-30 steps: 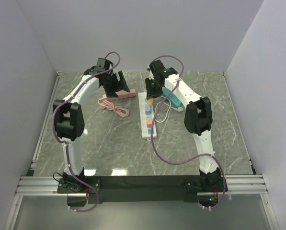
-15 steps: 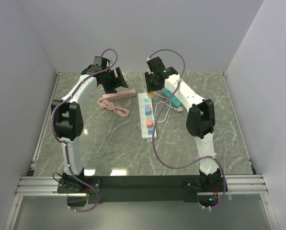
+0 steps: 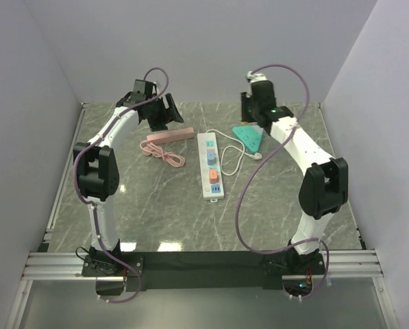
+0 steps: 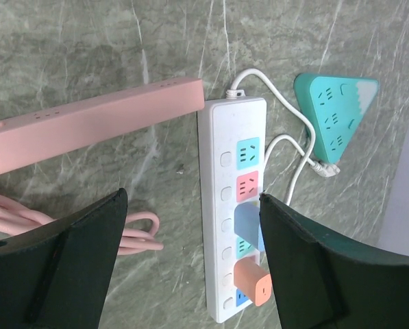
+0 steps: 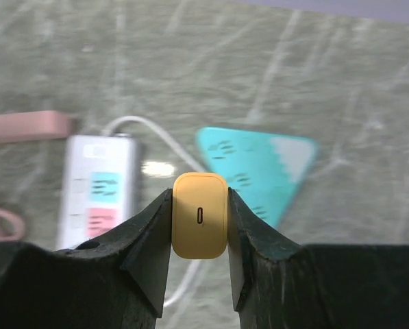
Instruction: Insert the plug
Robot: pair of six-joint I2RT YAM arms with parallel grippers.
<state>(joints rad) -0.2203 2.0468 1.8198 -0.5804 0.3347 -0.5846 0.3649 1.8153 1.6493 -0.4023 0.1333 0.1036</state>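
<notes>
Your right pincer (image 5: 199, 205) is clamped narrow on the plug (image 5: 199, 216), one finger against each side. The plug is a yellow-orange block w/ rounded corners and a smooth face, and a small dark oval slot sits at the face's ctr. Its prongs are out of sight. In the overhead view the right pincer (image 3: 254, 110) hangs by the far edge of the tabletop (image 3: 273, 199), right of ctr. You can't make out the plug from up there.

Below the plug in the wrist view lies the teal triangular strip (image 5: 252, 171), w/ the white power strip (image 5: 101, 188) to its left, blurred. The white power strip (image 3: 210, 164) runs from the far edge toward the near edge at mid-tabletop. It already carries an orange adapter (image 4: 253, 282) near its near end and a pale blue one (image 4: 249, 221) beside that.

Your left pincer (image 4: 192, 199) stands wide w/ nothing between the fingers. It hovers over the far-left part of the tabletop above the pink strip (image 4: 88, 123) and the coiled pink cable (image 4: 132, 229). The pink strip's end is just beside the white strip's far end.
</notes>
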